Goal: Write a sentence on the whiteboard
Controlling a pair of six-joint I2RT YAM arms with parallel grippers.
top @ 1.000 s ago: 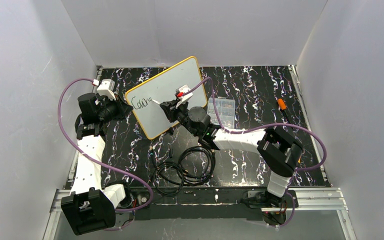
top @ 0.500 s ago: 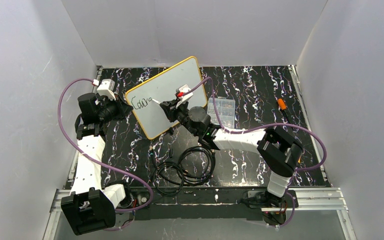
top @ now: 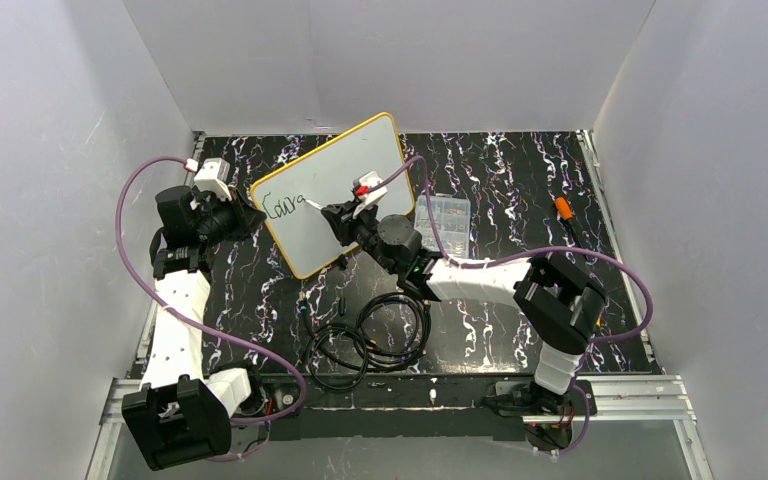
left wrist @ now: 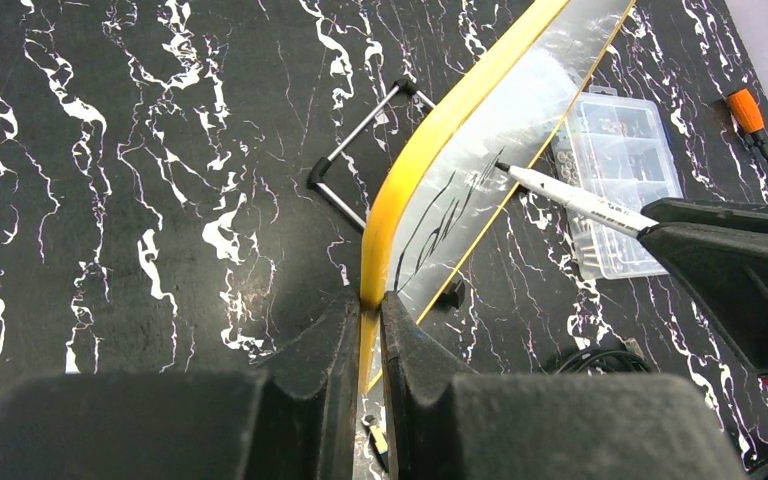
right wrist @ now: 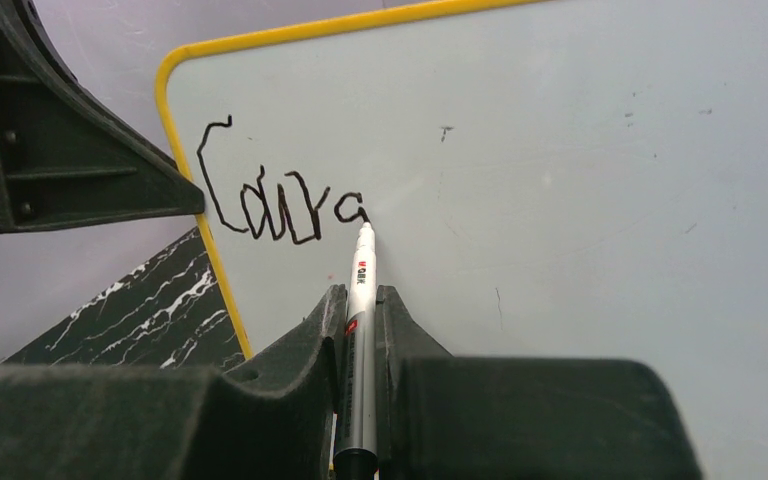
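The whiteboard (top: 330,190) stands tilted at the far left of the worktop (top: 520,180); the left claw (left wrist: 368,305) is clamped on its yellow rim; the right claw (right wrist: 360,300) grips a marker (right wrist: 364,260), its tip touching the board at the end of the sentence (right wrist: 282,212), which reads "Coura".

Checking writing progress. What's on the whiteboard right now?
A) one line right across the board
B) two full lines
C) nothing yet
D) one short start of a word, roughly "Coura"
D: the right wrist view shows only the lettering "Coura" near the left rim of the whiteboard. The marker tip is at the last letter, and the rest of the board is blank.
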